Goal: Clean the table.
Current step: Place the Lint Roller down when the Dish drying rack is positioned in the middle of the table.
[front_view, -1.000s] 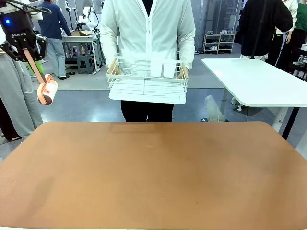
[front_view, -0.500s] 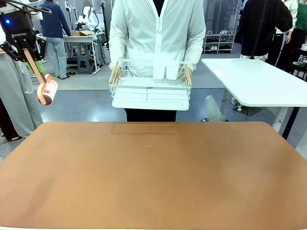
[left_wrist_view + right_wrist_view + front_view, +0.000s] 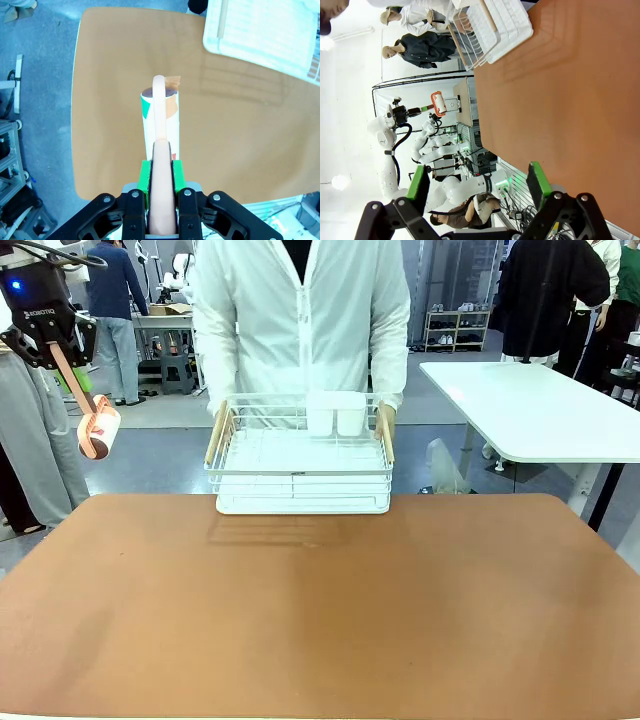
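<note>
The left gripper [image 3: 161,172] is clamped on the pink handle of a lint roller [image 3: 98,430], its green pads pressing the handle from 2 sides. The roller hangs in the air from the gripper, apart from any surface. The handle slopes steeply down from the gripper toward the table [image 3: 320,620], and the drum lies crosswise to it, close to level. In the left wrist view the drum's end shows against the left part of the tabletop.

The reddish-brown top lies below the roller and to the robot's right. To sweep it, the drum likely just needs lowering, so that its sticky side meets the surface rather than its end. The left arm is the one holding the tool.

The right gripper [image 3: 477,181] stands with its jaws wide apart and nothing between them, looking along the table.

At the far edge a person [image 3: 300,320] holds a white wire rack [image 3: 300,455] by its 2 wooden handles, low over the tabletop. Whether it rests on the table cannot be told.
</note>
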You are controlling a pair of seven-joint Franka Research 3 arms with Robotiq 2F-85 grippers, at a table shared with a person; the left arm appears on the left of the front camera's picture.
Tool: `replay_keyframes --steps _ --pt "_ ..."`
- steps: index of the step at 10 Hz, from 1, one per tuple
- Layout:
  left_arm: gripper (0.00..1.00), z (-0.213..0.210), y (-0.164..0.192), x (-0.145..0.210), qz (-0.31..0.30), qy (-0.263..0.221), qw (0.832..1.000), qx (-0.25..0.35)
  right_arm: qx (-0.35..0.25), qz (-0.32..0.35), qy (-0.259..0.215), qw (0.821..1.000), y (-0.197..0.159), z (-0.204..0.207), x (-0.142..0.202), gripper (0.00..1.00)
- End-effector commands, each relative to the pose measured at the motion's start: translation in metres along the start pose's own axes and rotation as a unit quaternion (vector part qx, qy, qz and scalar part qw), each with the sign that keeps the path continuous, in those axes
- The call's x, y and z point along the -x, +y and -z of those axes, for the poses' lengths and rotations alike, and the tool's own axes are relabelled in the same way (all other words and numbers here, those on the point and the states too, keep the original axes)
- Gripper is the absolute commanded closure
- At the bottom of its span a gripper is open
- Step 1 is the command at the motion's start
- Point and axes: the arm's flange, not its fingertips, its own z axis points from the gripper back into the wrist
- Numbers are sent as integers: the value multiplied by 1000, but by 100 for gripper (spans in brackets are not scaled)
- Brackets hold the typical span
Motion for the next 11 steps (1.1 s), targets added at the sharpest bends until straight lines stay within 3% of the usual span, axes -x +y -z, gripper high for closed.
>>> replay_keyframes --steps 1,11 --pt "79 -4 0 -2 0 -2 1000 0 -1 -2 -1 1000 2 -1 1 0" --pt "79 -4 0 -2 0 -2 1000 0 -1 -2 -1 1000 2 -1 1 0"
